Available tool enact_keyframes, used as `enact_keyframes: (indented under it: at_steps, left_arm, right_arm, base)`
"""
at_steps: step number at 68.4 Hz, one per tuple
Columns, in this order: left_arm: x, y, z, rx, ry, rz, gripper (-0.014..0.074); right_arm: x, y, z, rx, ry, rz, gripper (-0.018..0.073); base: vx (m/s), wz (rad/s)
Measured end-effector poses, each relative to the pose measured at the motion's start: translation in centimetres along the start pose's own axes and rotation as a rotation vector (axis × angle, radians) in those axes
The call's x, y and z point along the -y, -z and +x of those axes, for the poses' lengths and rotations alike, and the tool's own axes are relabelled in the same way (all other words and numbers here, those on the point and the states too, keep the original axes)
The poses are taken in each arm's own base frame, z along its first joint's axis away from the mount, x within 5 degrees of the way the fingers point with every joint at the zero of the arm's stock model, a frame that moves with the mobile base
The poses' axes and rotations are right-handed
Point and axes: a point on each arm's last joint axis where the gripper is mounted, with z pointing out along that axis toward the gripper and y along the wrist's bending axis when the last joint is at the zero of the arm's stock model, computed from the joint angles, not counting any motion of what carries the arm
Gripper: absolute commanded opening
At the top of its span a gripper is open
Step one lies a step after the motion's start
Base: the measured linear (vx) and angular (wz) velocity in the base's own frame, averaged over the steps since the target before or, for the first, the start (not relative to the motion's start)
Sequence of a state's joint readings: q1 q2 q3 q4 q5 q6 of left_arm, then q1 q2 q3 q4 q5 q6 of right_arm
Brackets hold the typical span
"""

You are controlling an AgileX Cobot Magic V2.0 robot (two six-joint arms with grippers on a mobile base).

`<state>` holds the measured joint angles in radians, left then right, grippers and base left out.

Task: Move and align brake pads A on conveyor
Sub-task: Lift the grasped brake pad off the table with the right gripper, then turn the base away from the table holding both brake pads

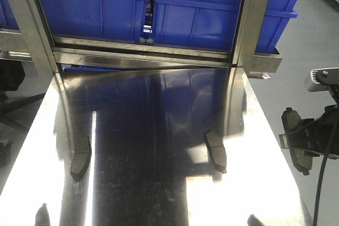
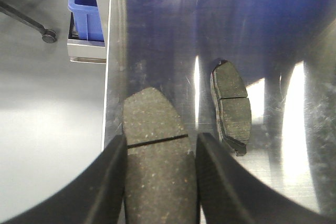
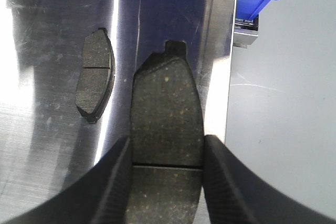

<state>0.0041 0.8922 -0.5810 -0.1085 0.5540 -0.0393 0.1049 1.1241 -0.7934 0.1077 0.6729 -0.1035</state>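
Note:
My left gripper (image 2: 160, 140) is shut on a dark grey brake pad (image 2: 155, 114), held lengthwise over the left edge of the steel tabletop (image 2: 157, 35). A second pad (image 2: 231, 106) lies flat on the steel to its right. My right gripper (image 3: 168, 141) is shut on another pad (image 3: 167, 98) above the table's right edge. A further pad (image 3: 95, 74) lies flat to its left. In the front view both lying pads (image 1: 80, 157) (image 1: 216, 151) show, and the right gripper (image 1: 294, 144) hangs with its pad (image 1: 290, 123) beyond the right edge. The conveyor is this steel tabletop.
Blue bins (image 1: 201, 9) stand on a steel frame (image 1: 143, 51) at the table's far end, one with red contents. Steel uprights (image 1: 249, 19) rise at the far corners. Grey floor (image 3: 283, 103) lies off both sides, and an office chair base (image 2: 31, 3) stands at the left.

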Motion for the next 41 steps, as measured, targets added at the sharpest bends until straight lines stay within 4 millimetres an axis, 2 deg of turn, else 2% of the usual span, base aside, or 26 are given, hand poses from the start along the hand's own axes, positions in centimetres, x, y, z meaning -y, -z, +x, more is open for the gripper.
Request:
enact_keyframes:
  at_steps: [24, 41]
  left_arm:
    - [0.01, 0.0, 0.0, 0.0, 0.002, 0.001, 0.0177]
    - [0.01, 0.0, 0.0, 0.0, 0.002, 0.001, 0.0177]
  right_arm:
    - [0.01, 0.02, 0.01, 0.0, 0.002, 0.001, -0.001]
    - [0.0, 0.02, 0.01, 0.0, 0.001, 0.001, -0.001]
  base:
    - [0.0, 0.02]
    - [-0.07, 0.27]
